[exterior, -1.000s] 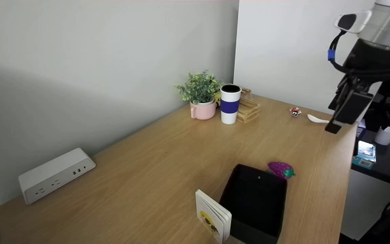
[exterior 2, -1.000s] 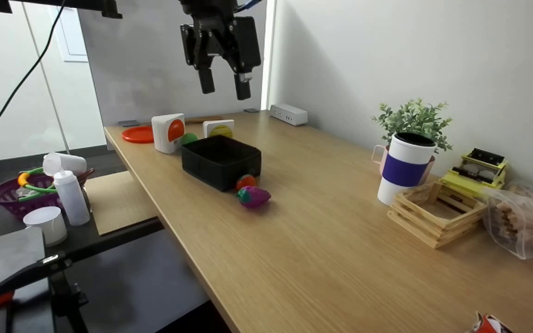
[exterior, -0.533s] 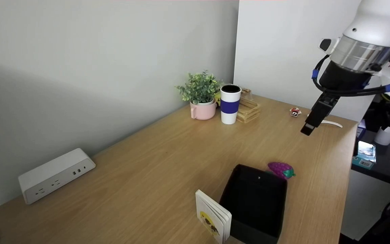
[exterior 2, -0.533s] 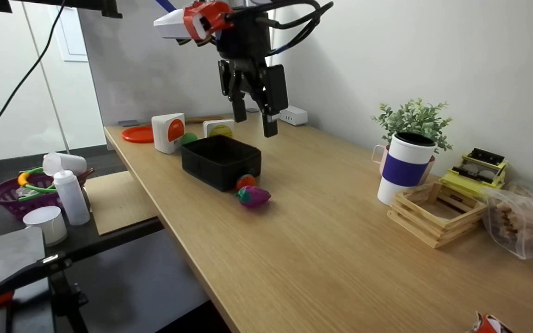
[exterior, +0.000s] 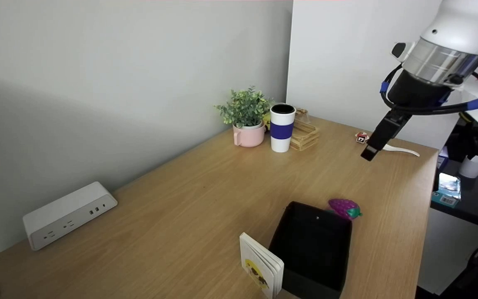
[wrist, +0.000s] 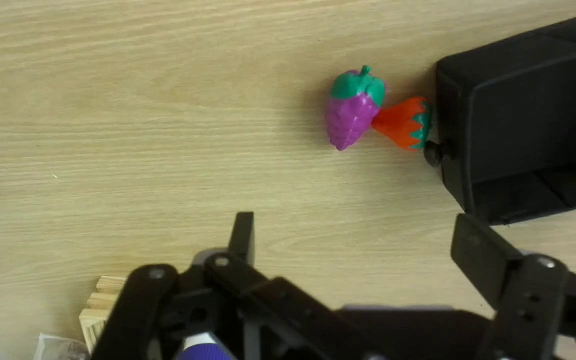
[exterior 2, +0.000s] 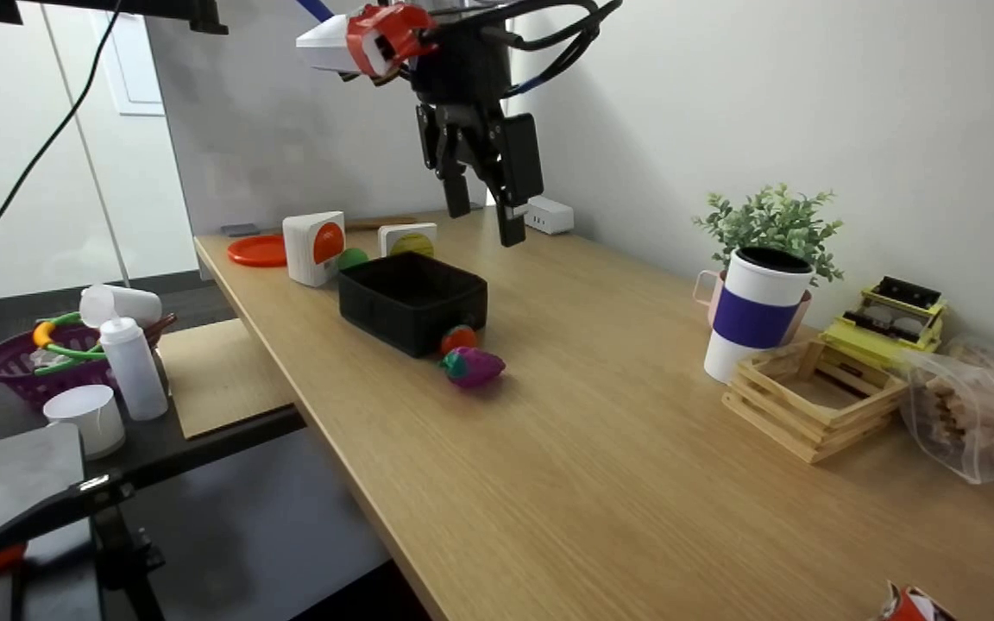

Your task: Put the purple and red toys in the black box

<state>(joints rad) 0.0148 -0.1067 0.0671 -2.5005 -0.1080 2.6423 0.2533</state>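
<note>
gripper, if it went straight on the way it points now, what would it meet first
Probably the wooden tabletop, seen between the spread fingers in the wrist view; the purple toy and black box look off that line, though depth is hard to judge.

The white arm [exterior: 463,27] has black, blocky fingers [exterior 2: 511,226]

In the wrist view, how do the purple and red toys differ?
The purple toy grapes look bumpy; the red toy looks smoother. The grapes look longer than the red toy. The grapes' green end points up the picture; the red toy's faces the black box. Both lie on the table, outside the box.
</note>
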